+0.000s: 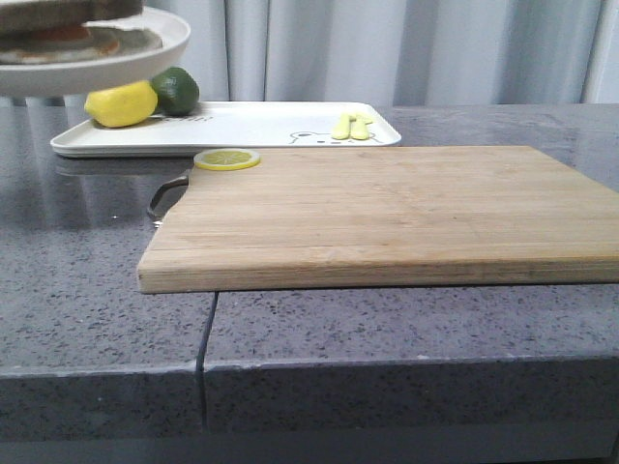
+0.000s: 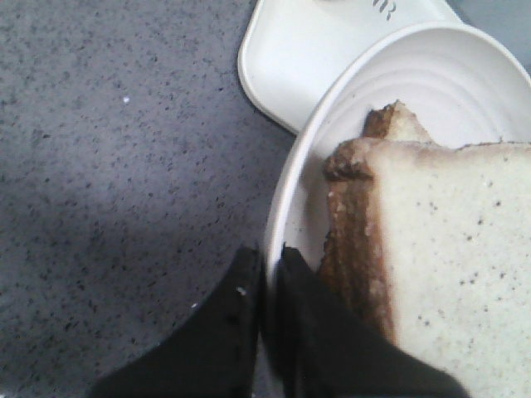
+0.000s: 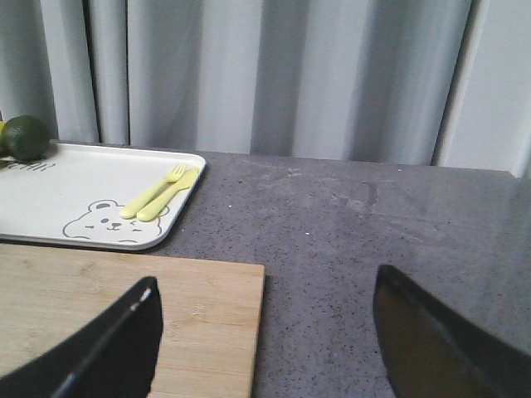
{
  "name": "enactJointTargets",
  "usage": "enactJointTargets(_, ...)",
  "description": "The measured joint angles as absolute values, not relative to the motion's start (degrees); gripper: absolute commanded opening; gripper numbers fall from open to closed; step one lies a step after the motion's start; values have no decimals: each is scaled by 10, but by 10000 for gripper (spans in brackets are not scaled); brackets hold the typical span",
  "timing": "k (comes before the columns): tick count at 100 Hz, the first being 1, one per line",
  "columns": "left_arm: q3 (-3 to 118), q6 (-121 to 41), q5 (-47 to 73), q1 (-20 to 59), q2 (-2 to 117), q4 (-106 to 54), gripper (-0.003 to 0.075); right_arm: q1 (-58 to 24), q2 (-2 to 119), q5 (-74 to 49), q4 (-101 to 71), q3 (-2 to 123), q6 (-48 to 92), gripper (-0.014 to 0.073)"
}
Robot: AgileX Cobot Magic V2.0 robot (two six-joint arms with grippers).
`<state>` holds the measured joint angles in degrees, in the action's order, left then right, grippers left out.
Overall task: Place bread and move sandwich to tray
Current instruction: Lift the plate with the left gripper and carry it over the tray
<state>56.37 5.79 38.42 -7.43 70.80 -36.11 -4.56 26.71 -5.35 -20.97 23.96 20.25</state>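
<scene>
I can read no brand or label; the only marks on the tray (image 1: 242,130) are a bear line drawing (image 3: 98,222) and a scrap of dark lettering near the lime (image 1: 176,89), too small to make out.

My left hand (image 2: 267,286) is pressed together on the plate (image 2: 431,75), one finger (image 2: 236,307) under the rim and the other above it; the plate hangs in the air above the tray's left end, showing at the top left corner of the front view. On it sits the sandwich (image 2: 431,249); the bread (image 2: 465,274) lies on top, pale speckled face up, brown crust edge just beside my fingers; in the front view an orange-red filling (image 1: 63,35) shows under the top slice.

My right hand (image 3: 265,340) is spread wide and holds nothing; it is held up in front of the board (image 1: 387,213), well away from the tray.

On the tray: a lemon (image 1: 121,103) and the lime at its left end, a yellow fork and spoon (image 3: 159,192) beside the bear. A lemon slice (image 1: 226,159) rests on the board's corner nearest the tray; the board lies on the grey worktop (image 1: 87,309) just in front of the tray.
</scene>
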Motion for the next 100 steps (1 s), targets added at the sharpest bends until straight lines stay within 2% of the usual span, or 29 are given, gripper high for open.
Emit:
enactJointTargets(48, 685, 48, 396, -59, 875, -407, -20, -46, 267, -53, -212, 240, 202, 531)
enactJointTargets(100, 914, 48, 442, -4, 1064, -417, -20, -46, 267, -53, -214, 240, 202, 531)
